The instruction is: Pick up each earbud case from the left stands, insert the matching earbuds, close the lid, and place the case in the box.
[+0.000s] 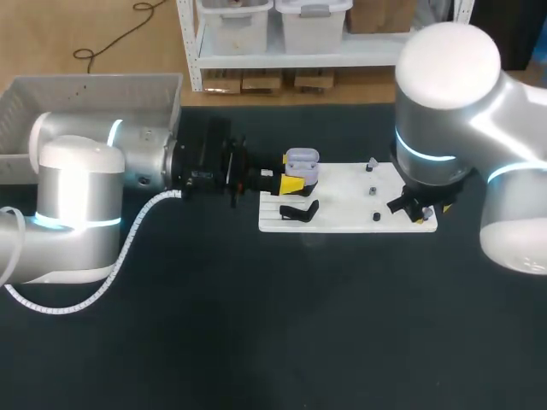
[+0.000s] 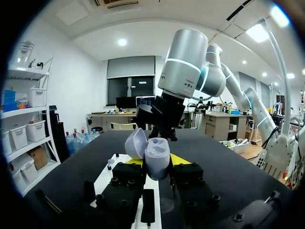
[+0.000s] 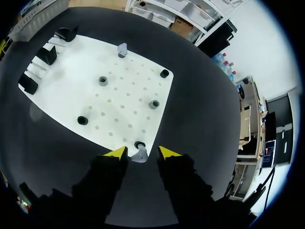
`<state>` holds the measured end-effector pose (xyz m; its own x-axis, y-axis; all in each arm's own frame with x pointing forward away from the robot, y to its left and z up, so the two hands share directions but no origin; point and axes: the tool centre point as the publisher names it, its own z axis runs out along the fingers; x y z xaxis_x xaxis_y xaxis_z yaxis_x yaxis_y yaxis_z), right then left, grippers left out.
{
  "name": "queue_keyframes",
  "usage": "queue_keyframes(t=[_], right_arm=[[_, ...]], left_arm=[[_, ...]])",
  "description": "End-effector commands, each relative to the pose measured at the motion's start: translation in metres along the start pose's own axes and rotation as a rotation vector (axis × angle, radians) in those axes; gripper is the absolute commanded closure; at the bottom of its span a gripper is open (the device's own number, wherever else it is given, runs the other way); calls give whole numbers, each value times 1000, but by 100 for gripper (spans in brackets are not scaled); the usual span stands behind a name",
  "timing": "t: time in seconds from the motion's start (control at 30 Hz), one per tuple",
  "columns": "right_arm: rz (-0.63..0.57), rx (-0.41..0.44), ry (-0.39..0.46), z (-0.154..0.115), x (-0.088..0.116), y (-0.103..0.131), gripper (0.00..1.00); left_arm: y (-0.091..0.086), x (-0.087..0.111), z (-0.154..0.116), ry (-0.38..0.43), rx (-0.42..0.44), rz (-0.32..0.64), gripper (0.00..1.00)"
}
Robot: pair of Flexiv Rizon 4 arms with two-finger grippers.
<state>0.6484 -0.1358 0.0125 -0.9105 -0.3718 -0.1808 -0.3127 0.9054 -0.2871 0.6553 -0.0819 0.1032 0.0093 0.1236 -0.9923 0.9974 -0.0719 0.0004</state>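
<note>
My left gripper (image 1: 295, 178) is shut on a lavender earbud case (image 1: 302, 162) above the left end of the white board (image 1: 342, 218). In the left wrist view the case (image 2: 157, 160) sits between the yellow tips of this gripper (image 2: 157, 164), with its lid (image 2: 136, 143) swung open. My right gripper (image 3: 142, 153) hangs over the board's right edge, open. A small grey earbud (image 3: 140, 155) on a black post lies between its fingers with a gap on each side. A second earbud (image 3: 122, 49) stands at the board's far side.
Black case stands (image 3: 47, 55) line the board's left end, one of them (image 1: 299, 211) just below the held case. Several black posts (image 3: 103, 80) dot the board (image 3: 128, 95). A pale box (image 1: 85, 98) sits at the table's far left corner.
</note>
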Motion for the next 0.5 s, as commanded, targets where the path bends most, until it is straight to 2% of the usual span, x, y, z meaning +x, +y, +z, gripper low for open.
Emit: queue_keyframes(t=[0.03,0.5], right_arm=[[-1,5,-4,2,1,0,60],[-12,6,-6,6,-2,1,64]], left_arm=[[-1,0,0,-1,-5,2,100],[-1,0,0,-1,-5,2,100]])
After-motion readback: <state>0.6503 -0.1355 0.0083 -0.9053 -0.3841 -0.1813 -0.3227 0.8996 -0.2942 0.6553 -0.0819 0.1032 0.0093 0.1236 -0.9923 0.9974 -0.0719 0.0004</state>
